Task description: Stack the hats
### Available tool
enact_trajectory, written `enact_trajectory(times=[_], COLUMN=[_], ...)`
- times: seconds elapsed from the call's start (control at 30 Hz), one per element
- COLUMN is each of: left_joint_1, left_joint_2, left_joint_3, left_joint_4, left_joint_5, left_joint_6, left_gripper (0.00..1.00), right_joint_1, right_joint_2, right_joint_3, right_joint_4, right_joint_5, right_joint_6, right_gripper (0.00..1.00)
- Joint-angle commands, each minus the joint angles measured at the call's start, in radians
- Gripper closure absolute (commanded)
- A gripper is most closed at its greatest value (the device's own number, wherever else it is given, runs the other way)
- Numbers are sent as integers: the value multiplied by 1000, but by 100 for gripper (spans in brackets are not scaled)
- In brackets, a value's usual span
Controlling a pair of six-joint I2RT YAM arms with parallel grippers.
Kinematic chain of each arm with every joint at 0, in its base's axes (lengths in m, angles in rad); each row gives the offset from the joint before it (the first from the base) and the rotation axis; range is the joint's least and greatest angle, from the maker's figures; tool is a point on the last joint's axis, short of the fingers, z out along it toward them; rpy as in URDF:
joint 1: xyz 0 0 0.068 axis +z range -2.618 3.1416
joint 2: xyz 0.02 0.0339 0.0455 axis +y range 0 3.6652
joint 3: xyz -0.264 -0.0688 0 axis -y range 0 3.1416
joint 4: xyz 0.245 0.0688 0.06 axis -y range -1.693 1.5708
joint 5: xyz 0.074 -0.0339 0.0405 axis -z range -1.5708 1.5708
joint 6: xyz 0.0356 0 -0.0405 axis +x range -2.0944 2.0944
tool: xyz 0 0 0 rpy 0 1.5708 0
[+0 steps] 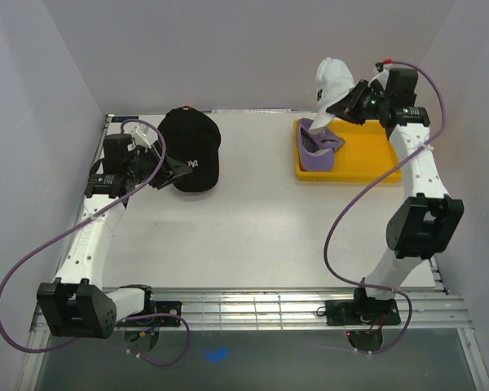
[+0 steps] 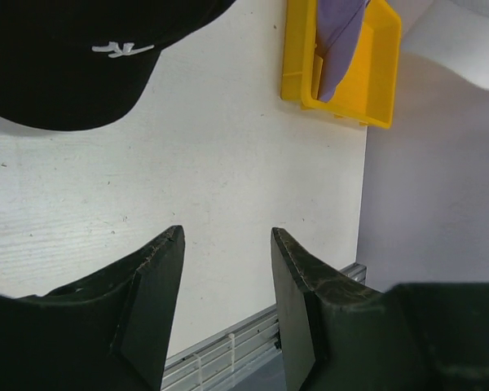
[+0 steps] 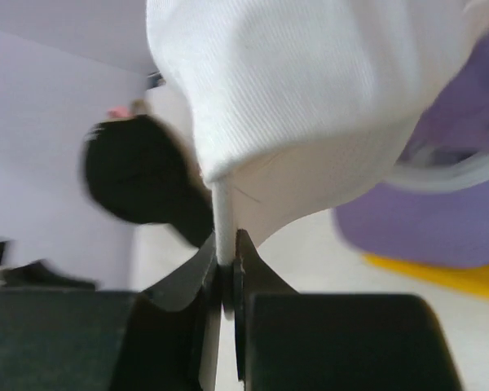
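Note:
My right gripper (image 1: pixel 348 103) is shut on the brim of the white cap (image 1: pixel 332 82) and holds it in the air above the purple cap (image 1: pixel 316 147). The purple cap lies in the yellow tray (image 1: pixel 367 167). In the right wrist view the white cap (image 3: pixel 310 90) fills the top and its brim is pinched between my fingers. The black cap with a white logo (image 1: pixel 191 149) lies on the table at the back left. My left gripper (image 1: pixel 173 169) is open and empty, just left of the black cap (image 2: pixel 73 57). The pink and tan caps are out of view.
White walls close in the table on the left, back and right. A metal rail (image 1: pixel 253 305) runs along the near edge by the arm bases. The yellow tray also shows in the left wrist view (image 2: pixel 367 73).

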Motion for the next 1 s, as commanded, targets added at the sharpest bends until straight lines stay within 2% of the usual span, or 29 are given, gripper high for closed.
enact_trajectory(times=[0.0,0.03,0.07,0.13,0.3,0.4,0.5,0.67,0.7,0.97], left_joint_1=[-4,-4,-4,-4,-2,-4,1,18,24,30], left_joint_2=[-34,-31,-30,-17,10,53,93,119,127,153], left_joint_3=[65,84,96,121,185,228,265,276,276,178], left_joint_4=[4,6,10,20,153,243,325,513,533,825], left_joint_5=[16,18,18,33,102,154,180,222,226,217], left_joint_6=[-12,-18,-21,-32,-136,-221,-303,-461,-490,-760], left_gripper=[43,42,41,37,29,26,24,21,15,14], right_joint_1=[-34,-25,-13,49,229,321,385,428,434,480], right_joint_2=[-228,-245,-240,-230,-201,-135,-83,-53,-52,-29], right_joint_3=[-394,-477,-540,-542,-463,-435,-363,-324,-323,-347], right_joint_4=[693,1063,1173,1308,1375,1482,1522,1539,1550,1660], right_joint_5=[-323,-327,-324,-293,-151,-100,-69,-35,-32,-4], right_joint_6=[550,865,974,1135,1237,1351,1394,1402,1411,1471], right_gripper=[92,92,92,92,92,92,92,92,92,92])
